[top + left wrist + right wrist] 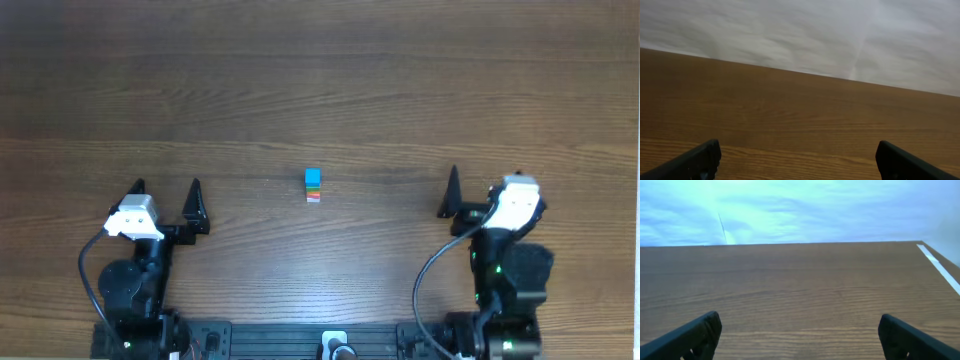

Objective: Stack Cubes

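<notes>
Cube stack at mid-table, both claws spread wide and empty.

In the top view, the stack of cubes [313, 186], blue on top with orange and red below, stands on the wooden table [320, 80] between the two arms and well apart from each. The left gripper [166, 188] and the right gripper [484, 180] sit close to their bases. In the left wrist view, its dark fingers [700, 161] are spread wide over the wood with nothing between them. In the right wrist view, its fingers [695, 335] are equally wide apart above the tabletop.
</notes>
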Tool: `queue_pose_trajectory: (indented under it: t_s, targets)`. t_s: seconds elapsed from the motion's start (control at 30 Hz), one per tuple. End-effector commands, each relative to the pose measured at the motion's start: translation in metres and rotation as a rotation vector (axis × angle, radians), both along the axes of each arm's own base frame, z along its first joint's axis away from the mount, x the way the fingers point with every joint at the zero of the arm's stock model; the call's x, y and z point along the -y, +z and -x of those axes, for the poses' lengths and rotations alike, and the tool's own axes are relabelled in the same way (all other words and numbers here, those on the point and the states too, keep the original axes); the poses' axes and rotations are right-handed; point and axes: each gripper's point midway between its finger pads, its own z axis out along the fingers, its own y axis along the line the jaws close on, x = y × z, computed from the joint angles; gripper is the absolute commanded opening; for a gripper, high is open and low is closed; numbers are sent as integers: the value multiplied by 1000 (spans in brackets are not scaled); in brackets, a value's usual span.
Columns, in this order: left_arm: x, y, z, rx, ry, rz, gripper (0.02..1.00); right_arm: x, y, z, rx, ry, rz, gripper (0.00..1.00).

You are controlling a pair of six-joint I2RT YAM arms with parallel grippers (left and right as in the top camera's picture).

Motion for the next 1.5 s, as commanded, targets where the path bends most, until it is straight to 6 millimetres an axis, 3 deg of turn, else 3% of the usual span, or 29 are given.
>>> queue_pose_trajectory:
  t_s: [0.03, 0.27, 0.67, 1.5]
  targets:
    - [0, -1, 0, 2, -2, -14, 1000, -7, -11, 7, 59, 46, 21, 991]
    - [0, -1, 0, 2, -2, -14, 1000, -12, -22, 11, 109, 72, 27, 991]
    - [0, -1, 0, 1, -2, -14, 1000, -16, -58, 2, 84, 104, 73, 991]
    - [0, -1, 0, 1, -2, -14, 1000, -12, -60, 2, 68, 82, 74, 993]
